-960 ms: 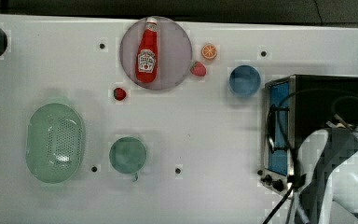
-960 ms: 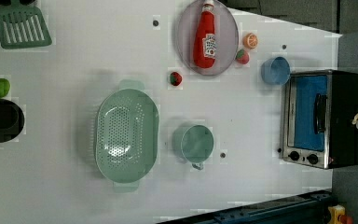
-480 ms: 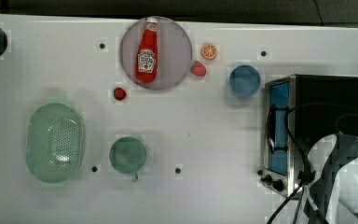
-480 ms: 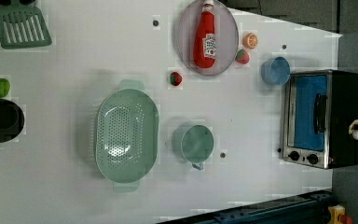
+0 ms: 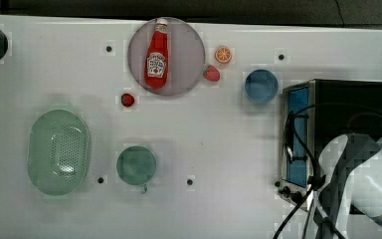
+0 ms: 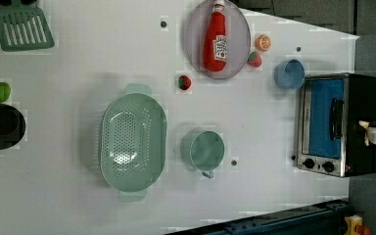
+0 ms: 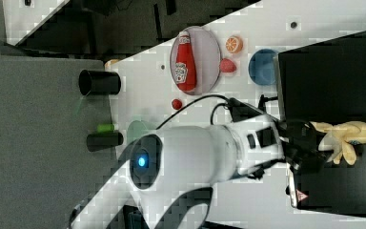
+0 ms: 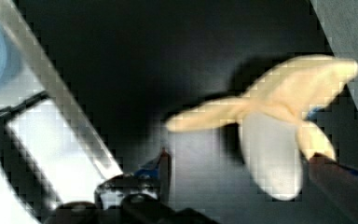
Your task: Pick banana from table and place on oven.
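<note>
Now the peeled banana [image 7: 345, 135] lies on the toaster oven's [image 7: 333, 71] black top, near its back edge, long axis running away from the wrist. The gripper [image 8: 235, 172] sits just behind it, jaws spread open, one finger beside the peel.

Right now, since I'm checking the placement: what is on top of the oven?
The pale peeled banana lies on the oven's black top, with the open gripper beside it. In the top view the arm covers part of that top, so that part is hidden.
</note>
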Tool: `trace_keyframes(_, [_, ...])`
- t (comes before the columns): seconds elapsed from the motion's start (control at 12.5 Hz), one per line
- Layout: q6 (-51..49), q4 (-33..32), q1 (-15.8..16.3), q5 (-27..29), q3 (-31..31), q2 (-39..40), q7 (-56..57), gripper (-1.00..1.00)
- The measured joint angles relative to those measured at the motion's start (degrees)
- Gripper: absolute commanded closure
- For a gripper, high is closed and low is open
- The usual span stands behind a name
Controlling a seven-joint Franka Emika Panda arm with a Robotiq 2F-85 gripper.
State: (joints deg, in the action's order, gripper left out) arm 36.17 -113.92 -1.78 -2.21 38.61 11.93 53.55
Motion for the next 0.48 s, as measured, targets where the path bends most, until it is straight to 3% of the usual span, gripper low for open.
trace_keyframes(0.48, [-17.19,10.46,1.45,0.07,-3.25,-6.12,-0.17,-1.00])
